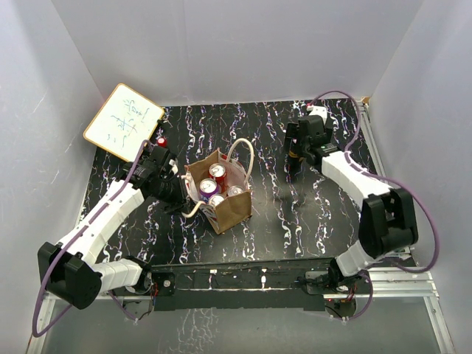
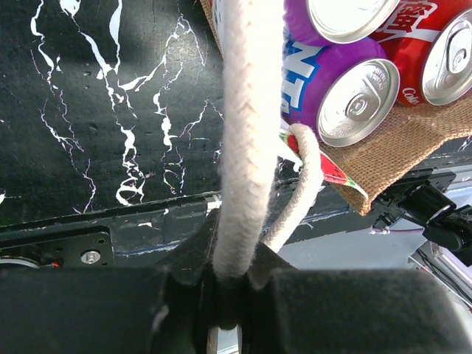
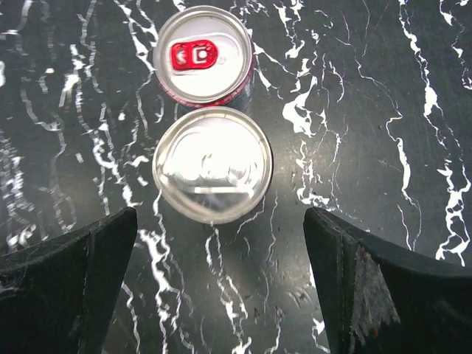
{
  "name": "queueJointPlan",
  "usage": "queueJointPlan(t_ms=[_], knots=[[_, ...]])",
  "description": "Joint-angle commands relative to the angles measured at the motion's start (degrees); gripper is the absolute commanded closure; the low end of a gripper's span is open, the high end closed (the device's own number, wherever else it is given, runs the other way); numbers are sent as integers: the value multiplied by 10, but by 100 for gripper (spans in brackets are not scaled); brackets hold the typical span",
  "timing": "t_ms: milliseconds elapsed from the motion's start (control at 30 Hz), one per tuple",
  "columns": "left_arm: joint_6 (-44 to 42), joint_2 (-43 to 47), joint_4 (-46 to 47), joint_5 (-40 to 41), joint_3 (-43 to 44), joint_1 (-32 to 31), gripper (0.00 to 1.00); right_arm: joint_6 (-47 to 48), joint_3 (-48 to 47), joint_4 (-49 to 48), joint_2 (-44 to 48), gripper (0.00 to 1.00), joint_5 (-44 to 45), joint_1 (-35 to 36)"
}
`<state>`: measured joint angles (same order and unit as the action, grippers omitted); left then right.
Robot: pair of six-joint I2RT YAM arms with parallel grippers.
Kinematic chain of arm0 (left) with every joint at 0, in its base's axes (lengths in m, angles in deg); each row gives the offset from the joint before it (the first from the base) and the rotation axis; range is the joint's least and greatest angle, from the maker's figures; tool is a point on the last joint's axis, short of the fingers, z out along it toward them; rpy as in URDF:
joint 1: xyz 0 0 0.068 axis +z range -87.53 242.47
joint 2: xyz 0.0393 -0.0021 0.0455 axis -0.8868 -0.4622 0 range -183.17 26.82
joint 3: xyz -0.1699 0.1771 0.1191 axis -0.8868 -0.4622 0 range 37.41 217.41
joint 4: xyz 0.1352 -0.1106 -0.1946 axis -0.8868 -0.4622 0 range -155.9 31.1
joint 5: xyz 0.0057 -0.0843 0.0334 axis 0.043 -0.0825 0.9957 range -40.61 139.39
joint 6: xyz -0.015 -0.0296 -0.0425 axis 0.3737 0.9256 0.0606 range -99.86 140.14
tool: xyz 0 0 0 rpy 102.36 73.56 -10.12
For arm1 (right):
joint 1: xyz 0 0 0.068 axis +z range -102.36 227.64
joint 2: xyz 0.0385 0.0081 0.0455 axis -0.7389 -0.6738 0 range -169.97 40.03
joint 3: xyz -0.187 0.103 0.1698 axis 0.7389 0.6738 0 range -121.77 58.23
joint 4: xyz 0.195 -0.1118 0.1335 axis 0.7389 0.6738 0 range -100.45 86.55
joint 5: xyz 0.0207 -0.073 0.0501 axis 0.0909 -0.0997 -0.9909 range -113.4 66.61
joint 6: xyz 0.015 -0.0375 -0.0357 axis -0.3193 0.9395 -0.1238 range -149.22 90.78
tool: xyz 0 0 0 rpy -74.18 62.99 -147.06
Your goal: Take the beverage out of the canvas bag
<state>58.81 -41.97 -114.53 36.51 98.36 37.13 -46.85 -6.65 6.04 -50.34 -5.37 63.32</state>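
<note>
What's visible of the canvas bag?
The canvas bag is a small tan-brown burlap-looking tote, standing upright on the black marbled table, mouth open, with four drinks cans upright inside. It has two off-white rope handles: the far handle arches up free, the near handle is clamped in the left hand and pulled taut.

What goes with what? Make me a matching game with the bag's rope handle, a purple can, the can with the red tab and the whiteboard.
Things:
1. off-white rope handle of the tan canvas bag
2. purple drinks can
3. silver-topped can with a red tab
4. white square board with green writing

Places:
A. far left corner of the black marbled table
B. standing on the table by the open right gripper
C. pinched in the shut left gripper
D. inside the bag

Pairs: 1-C, 2-D, 3-B, 4-A.
</note>
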Motion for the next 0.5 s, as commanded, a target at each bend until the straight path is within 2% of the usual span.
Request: queueJointPlan(t_ms=[0, 233, 467], knots=[[6, 2, 2, -6, 9, -2, 100, 6, -32, 48, 83, 0, -50, 0], [-5, -20, 4, -23, 6, -2, 100, 20, -25, 125, 194, 1, -201, -1], [-14, 1, 33, -59, -12, 2, 100, -19, -87, 175, 229, 1, -370, 0]])
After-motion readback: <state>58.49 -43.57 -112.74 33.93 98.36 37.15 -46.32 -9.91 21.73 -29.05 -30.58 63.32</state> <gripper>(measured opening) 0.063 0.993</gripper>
